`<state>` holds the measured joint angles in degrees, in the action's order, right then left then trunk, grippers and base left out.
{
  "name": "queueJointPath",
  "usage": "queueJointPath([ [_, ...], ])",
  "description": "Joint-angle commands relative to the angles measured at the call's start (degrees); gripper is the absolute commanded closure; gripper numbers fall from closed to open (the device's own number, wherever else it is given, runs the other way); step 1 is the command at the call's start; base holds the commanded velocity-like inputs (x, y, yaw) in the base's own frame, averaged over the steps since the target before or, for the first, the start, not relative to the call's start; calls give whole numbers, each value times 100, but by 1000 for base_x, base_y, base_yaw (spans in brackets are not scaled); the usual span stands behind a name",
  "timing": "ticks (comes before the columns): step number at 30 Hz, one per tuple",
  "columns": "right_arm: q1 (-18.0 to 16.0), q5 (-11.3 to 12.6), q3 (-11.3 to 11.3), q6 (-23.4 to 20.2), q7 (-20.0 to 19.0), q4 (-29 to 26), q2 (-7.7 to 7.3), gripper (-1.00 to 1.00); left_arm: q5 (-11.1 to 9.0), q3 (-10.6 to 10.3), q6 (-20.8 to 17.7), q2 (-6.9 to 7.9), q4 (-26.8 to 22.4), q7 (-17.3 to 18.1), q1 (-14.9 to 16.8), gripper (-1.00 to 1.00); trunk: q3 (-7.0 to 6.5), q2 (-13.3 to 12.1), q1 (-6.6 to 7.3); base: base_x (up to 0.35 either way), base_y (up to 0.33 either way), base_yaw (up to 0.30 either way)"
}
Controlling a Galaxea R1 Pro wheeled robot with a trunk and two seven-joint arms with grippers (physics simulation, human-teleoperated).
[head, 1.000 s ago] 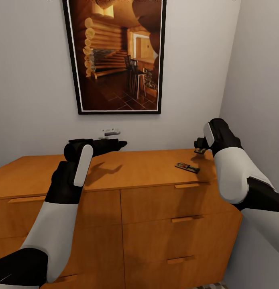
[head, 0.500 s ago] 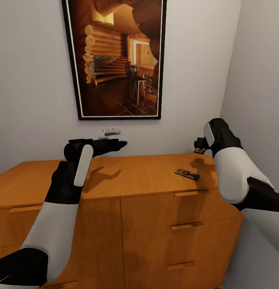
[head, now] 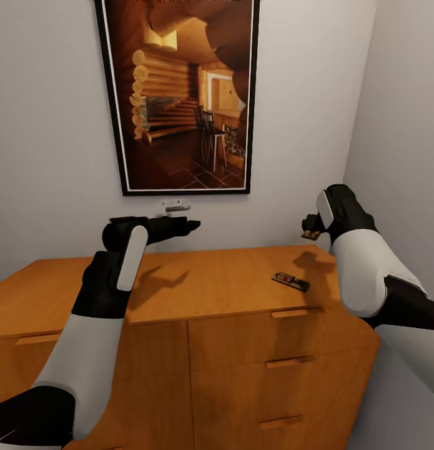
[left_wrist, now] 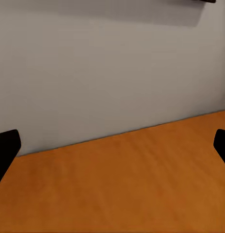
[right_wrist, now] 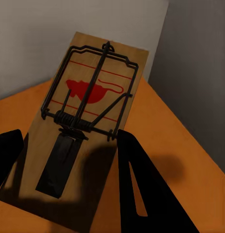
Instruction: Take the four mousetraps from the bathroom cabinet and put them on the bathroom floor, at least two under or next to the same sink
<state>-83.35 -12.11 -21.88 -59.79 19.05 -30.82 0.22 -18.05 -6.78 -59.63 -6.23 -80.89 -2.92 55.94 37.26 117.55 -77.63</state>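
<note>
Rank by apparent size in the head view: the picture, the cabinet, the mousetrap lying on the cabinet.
1. Cabinet, partly cut off by the frame.
2. Picture, top cropped.
3. Mousetrap, far the smallest.

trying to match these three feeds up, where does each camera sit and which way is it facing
Head view: on the robot's head, facing forward and down at the cabinet and framed picture; both arms, the left gripper and right gripper show.
Left wrist view: on the left arm, looking along its fingers over the bare cabinet top to the wall.
Right wrist view: on the right arm, looking along its fingers at the held mousetrap near the corner.
Shared: head and right wrist both show that held mousetrap; a second mousetrap lies on the top.
</note>
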Motion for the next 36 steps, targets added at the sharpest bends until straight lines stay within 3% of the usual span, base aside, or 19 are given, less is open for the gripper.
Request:
queueJointPath([
  [1, -6, -46, -25, -21, -16, -3, 4, 100, -32, -7, -23, -1, -2, -29, 5, -100, -11, -38, 23, 0, 0, 0],
  [15, -6, -41, -18, -21, -58, -11, -11, 100, -71, -31, -13, -5, 180, -28, 6, -100, -263, -600, 331, 0, 0, 0],
  [20, -6, -47, -2, -21, -145, -12, -40, 100, -55, -33, 52, -68, 939, -228, 7, -100, -352, -800, 441, 0, 0, 0],
  [29, -6, -84, 25, -21, -148, -14, -31, 100, -36, -52, 74, -324, 1414, -634, 9, -100, -514, -1161, 638, 0, 0, 0],
  [36, -6, -94, 323, -21, -146, -313, -20, 100, -33, -52, 120, -377, 1980, -758, 59, -100, -640, -1442, 792, 0, 0, 0],
])
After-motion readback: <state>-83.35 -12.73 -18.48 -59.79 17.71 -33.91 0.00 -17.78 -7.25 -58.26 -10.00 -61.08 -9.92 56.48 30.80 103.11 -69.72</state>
